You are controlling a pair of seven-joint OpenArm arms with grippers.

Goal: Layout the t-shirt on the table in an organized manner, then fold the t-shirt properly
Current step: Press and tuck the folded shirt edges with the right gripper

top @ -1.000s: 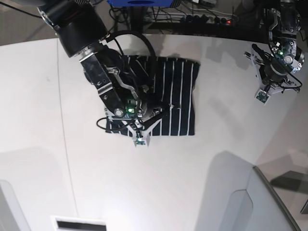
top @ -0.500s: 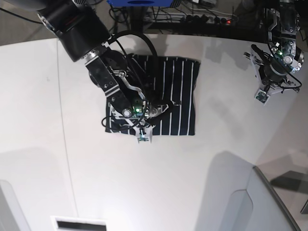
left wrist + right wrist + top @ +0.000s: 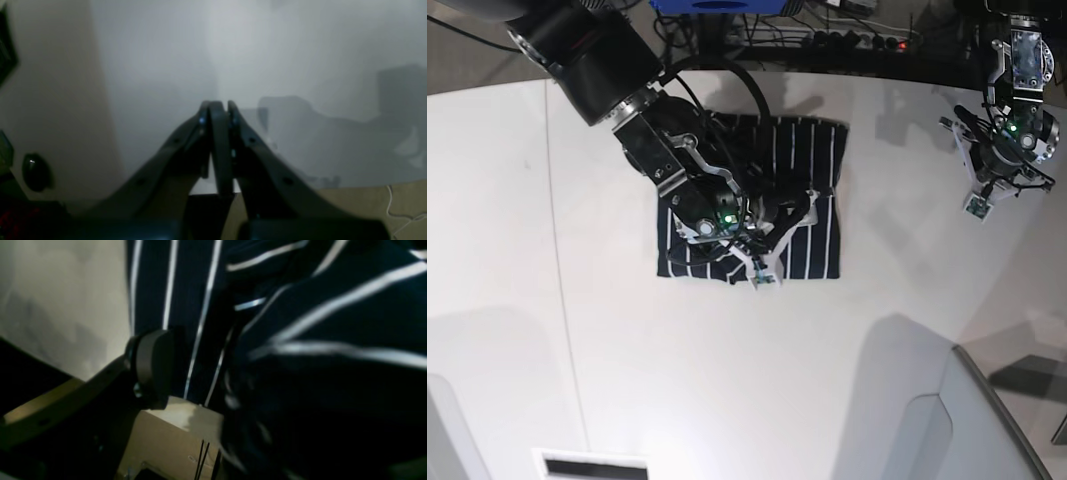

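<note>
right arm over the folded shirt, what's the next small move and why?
Probably keep the right end effector down at the t-shirt and close it on the cloth again. The shirt already lies as a compact folded rectangle on the table, and the right wrist view shows one finger standing apart from the cloth, so it seems to be open for a new grip.

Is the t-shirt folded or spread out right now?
Folded: the t-shirt lies as a compact rectangle on the table, no sleeves sticking out.

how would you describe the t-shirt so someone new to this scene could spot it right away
Start at the big white table and look to its far middle, under the black arm reaching down from the top. The t-shirt lies there folded into a rough rectangle. It is the only dark fabric on the white surface, navy with thin white stripes.
</note>
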